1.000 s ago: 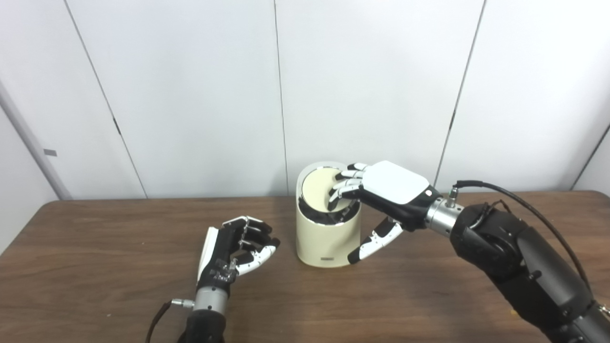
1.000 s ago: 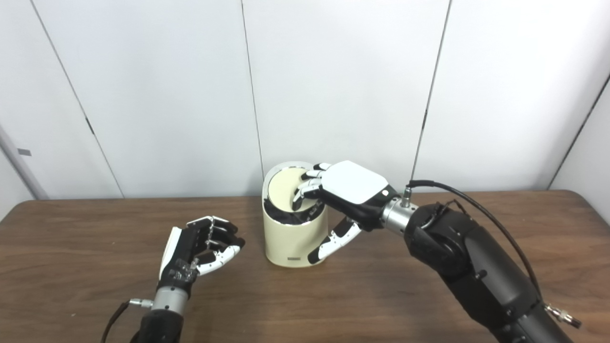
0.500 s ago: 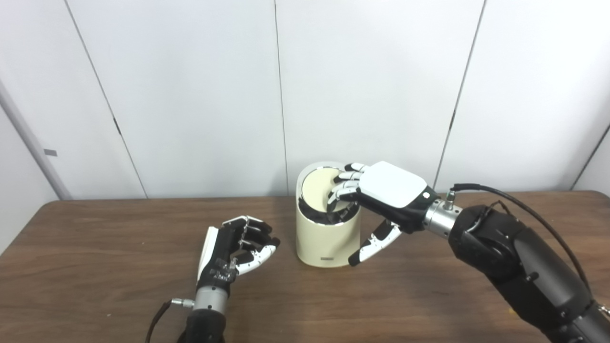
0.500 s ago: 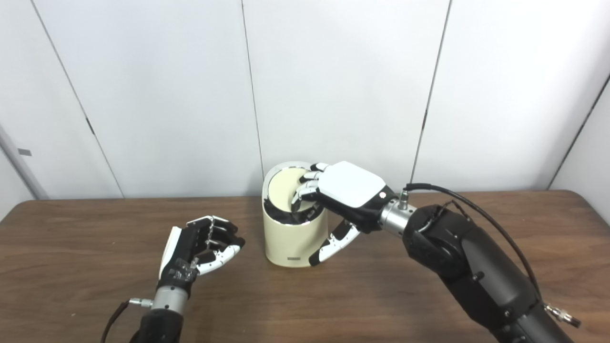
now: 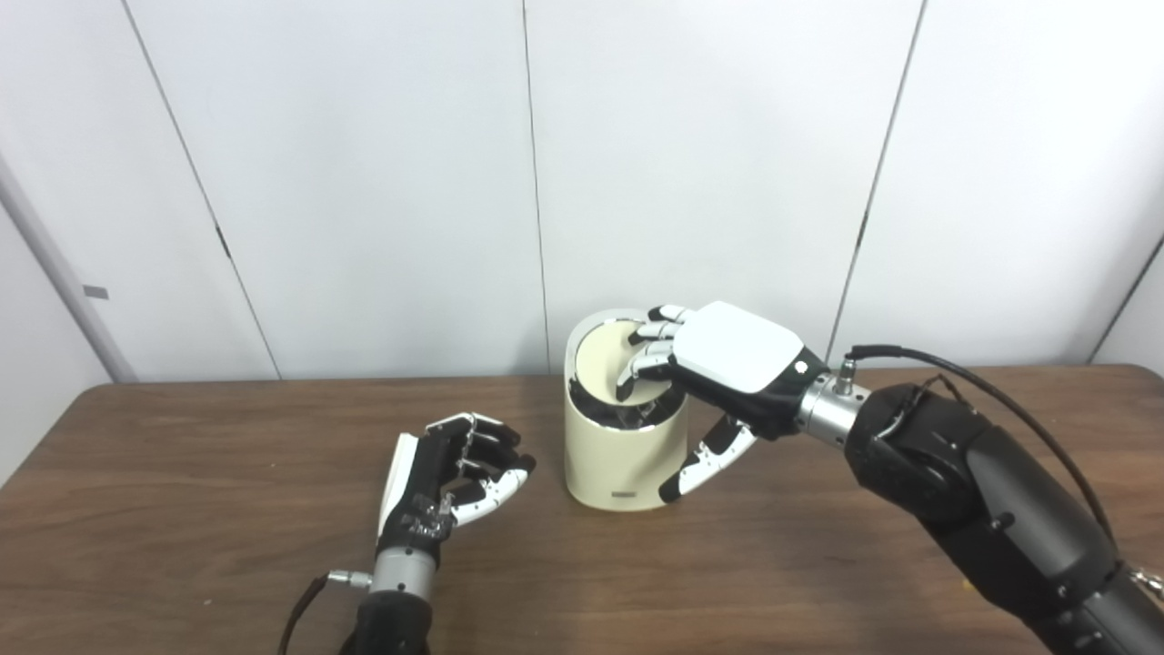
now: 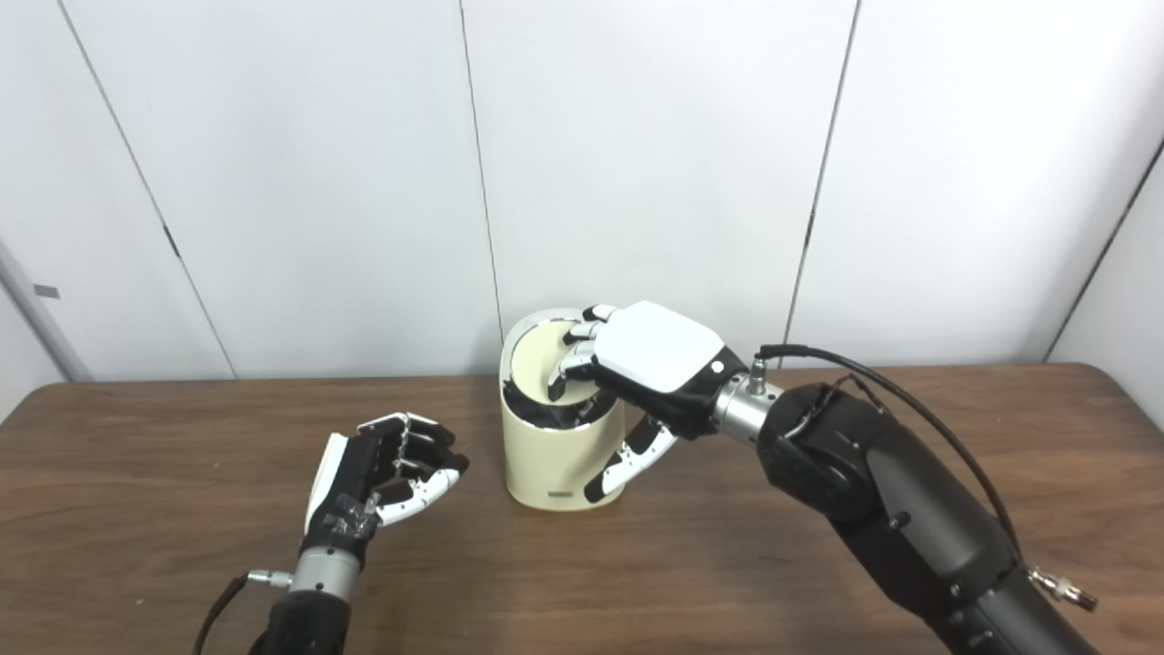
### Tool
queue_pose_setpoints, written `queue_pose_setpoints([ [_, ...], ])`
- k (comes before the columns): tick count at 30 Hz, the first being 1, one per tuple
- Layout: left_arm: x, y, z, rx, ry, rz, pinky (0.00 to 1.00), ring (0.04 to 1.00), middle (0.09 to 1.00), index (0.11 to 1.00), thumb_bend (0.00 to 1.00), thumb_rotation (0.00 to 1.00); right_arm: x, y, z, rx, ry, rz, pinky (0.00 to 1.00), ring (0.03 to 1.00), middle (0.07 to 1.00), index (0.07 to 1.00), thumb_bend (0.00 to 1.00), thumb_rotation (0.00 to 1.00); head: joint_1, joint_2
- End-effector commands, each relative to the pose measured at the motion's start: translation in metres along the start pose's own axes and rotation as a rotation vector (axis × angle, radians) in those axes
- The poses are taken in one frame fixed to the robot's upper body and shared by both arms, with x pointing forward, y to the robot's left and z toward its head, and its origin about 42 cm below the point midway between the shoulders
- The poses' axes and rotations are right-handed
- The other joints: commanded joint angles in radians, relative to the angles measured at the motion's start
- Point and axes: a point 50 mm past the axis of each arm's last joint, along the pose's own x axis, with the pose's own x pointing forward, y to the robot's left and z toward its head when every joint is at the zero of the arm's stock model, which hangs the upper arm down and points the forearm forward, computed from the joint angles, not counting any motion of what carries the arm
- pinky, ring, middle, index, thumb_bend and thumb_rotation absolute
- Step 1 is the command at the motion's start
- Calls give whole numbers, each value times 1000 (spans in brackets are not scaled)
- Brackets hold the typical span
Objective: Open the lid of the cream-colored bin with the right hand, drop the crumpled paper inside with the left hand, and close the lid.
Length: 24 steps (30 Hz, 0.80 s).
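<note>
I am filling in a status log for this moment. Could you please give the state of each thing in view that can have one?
bin: upright on the table, between the hands.
lid: tilted, glossy black band at its near edge.
right hand: open, fingers on the lid, thumb beside the bin wall.
left hand: fingers curled, apart from the bin; whether it holds anything cannot be told.
paper: not visible.

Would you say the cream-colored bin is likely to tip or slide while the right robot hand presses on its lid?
The cream-colored bin looks tall for its footprint, so an off-centre push could tip it. Its smooth shell on the wooden table may slide easily. The right robot hand presses the lid mostly downward, which probably steadies it.
</note>
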Motion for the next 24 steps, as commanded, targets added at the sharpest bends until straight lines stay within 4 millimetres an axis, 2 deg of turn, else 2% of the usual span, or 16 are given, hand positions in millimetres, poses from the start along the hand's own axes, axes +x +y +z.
queue_pose_setpoints([
  [1, 12, 3, 20, -10, -97, 9, 451, 551, 490, 505, 517, 0, -6, 7, -7, 38, 21, 60, 953, 886, 731, 694, 700, 540, -1, 0],
  [3, 12, 3, 21, -15, -92, 9, 455, 553, 491, 505, 517, 0, -9, -2, -11, 78, 42, 11, 908, 864, 726, 691, 698, 484, -2, -1],
  [6, 12, 3, 22, -9, -96, 8, 456, 554, 491, 506, 517, 0, -16, -16, -18, 163, 76, -71, 888, 863, 726, 691, 688, 468, -1, -2],
  [8, 12, 3, 22, -8, -98, 8, 452, 549, 488, 509, 517, 0, -21, -24, -23, 227, 116, -114, 871, 870, 732, 701, 679, 484, -1, -2],
  [11, 12, 3, 22, -11, -97, 8, 450, 547, 489, 508, 517, 0, -29, -33, -32, 343, 176, -182, 771, 871, 762, 730, 662, 531, 0, -2],
  [14, 13, 5, 23, -8, -99, 8, 451, 550, 490, 506, 517, 0, -36, -38, -40, 475, 238, -275, 709, 825, 795, 763, 666, 547, -1, -1],
  [17, 13, 6, 23, -3, -100, 9, 449, 553, 492, 503, 517, 0, -44, -36, -47, 567, 288, -332, 732, 826, 805, 799, 658, 575, -6, 0],
  [21, 14, 6, 24, -8, -101, 8, 461, 560, 494, 501, 517, 0, -57, -25, -51, 671, 331, -407, 836, 864, 818, 835, 647, 547, -8, 0],
  [24, 14, 6, 24, -8, -101, 8, 451, 553, 493, 502, 517, 0, -64, -12, -54, 721, 351, -457, 825, 849, 821, 846, 631, 538, -8, 0],
])
